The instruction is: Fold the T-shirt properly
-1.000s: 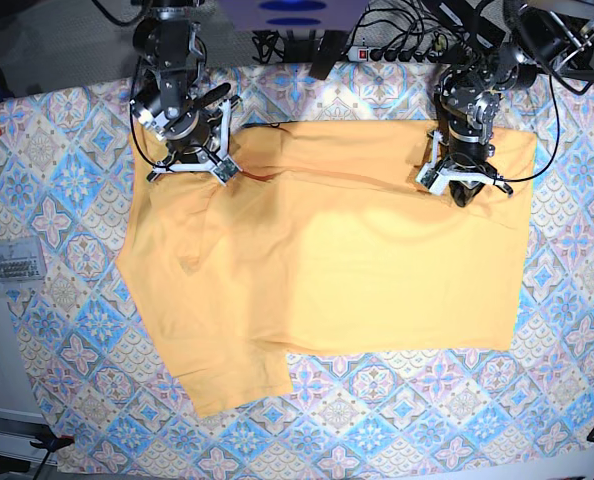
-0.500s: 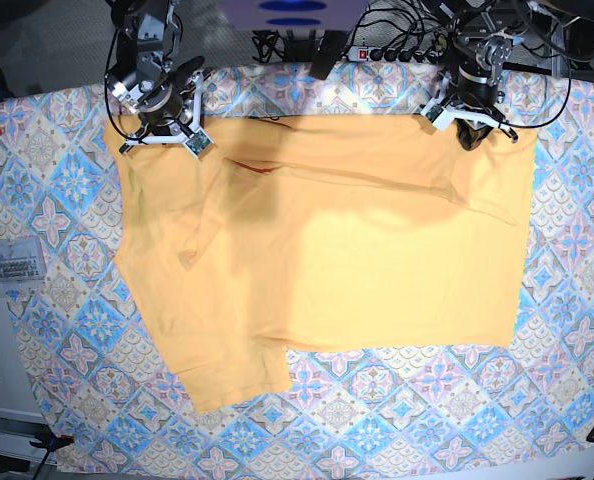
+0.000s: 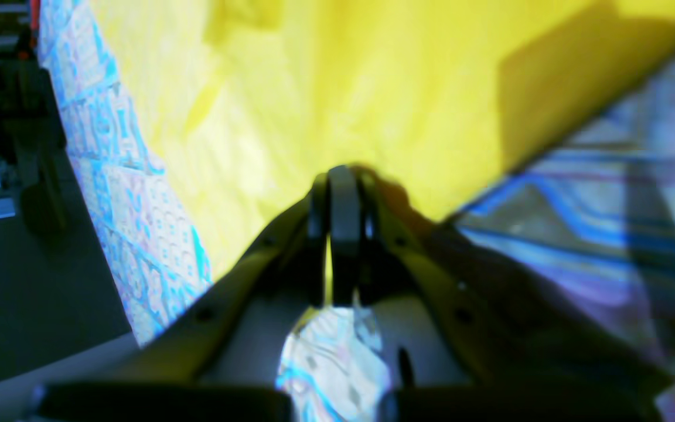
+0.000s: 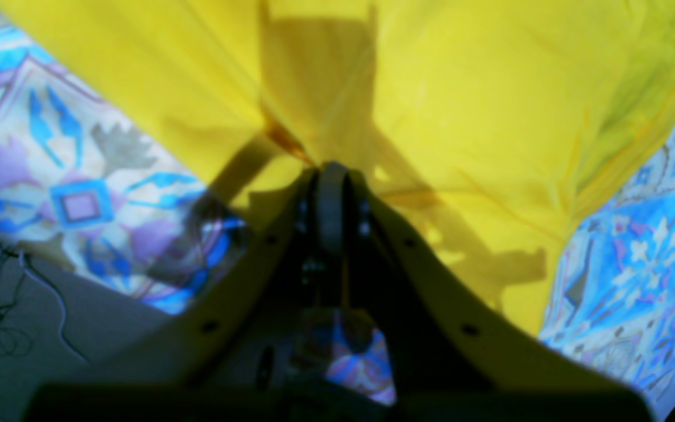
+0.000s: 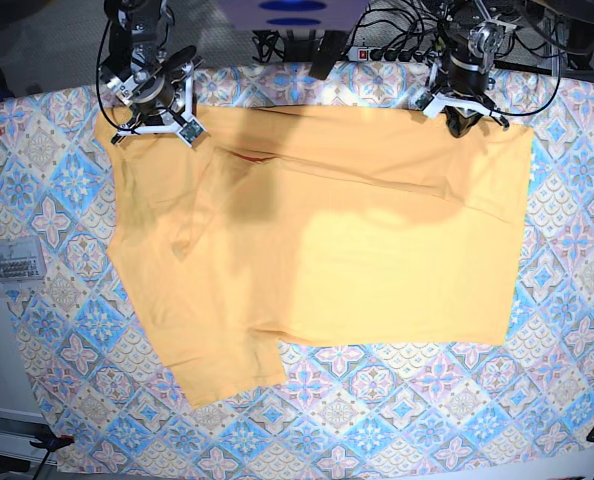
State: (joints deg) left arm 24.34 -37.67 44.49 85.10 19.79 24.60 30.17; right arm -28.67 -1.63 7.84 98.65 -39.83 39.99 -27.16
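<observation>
T-shirt point(image 5: 327, 240): was partly folded, yellow-orange, over the middle of the tablecloth point(image 5: 397, 420); one sleeve was extended toward 7 o'clock.
Left gripper point(image 5: 461, 108): was seen at 1 o'clock in the base view; jaws were pressed together on the shirt's far edge point(image 3: 337, 193).
Right gripper point(image 5: 157, 118): was seen at 11 o'clock; jaws were pinched on the cloth near a dark trim point(image 4: 329, 176).
Writing: none could be read; the wrist views were blurred.
</observation>
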